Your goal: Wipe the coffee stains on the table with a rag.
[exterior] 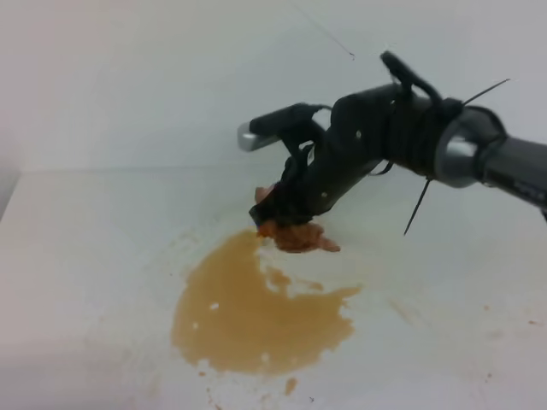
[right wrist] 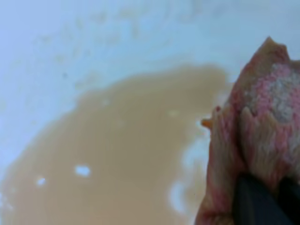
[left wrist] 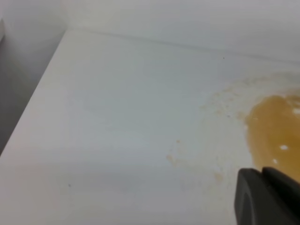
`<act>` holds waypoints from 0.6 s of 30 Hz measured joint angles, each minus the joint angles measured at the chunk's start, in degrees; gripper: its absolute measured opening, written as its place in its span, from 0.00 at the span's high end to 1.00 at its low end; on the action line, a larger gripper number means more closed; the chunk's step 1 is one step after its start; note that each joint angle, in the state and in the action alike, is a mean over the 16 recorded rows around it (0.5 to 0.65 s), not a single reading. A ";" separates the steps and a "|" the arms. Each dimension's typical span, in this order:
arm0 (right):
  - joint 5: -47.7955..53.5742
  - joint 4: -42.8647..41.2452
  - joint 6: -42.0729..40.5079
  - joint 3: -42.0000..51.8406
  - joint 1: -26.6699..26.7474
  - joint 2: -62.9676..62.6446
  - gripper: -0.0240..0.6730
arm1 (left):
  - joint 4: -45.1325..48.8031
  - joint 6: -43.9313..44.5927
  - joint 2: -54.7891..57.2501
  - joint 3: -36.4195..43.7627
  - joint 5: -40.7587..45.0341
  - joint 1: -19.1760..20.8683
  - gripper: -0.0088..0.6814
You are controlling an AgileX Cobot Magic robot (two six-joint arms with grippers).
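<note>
Coffee stains [exterior: 256, 316] on table [exterior: 77, 256] centre — rag [exterior: 297, 236] at far edge, slightly right.

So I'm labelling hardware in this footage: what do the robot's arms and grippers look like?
The right arm is black with a silver-grey joint ring, wrapped in black cables and loose zip-tie tails. A black bar with a silver end juts sideways near its wrist. Its right gripper is matte black. Of the left gripper only dark, blocky fingers show.

No text, label, brand, number or sign is readable in any view.
</note>
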 joint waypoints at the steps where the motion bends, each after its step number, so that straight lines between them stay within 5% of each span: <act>1: -0.02 -1.15 0.54 0.75 0.00 -1.34 0.97 | 0.00 0.00 0.00 0.00 0.00 0.00 0.99; 18: -17.62 -8.95 9.46 31.37 -0.16 -16.18 0.97 | 0.00 0.00 0.00 0.00 0.00 0.00 0.99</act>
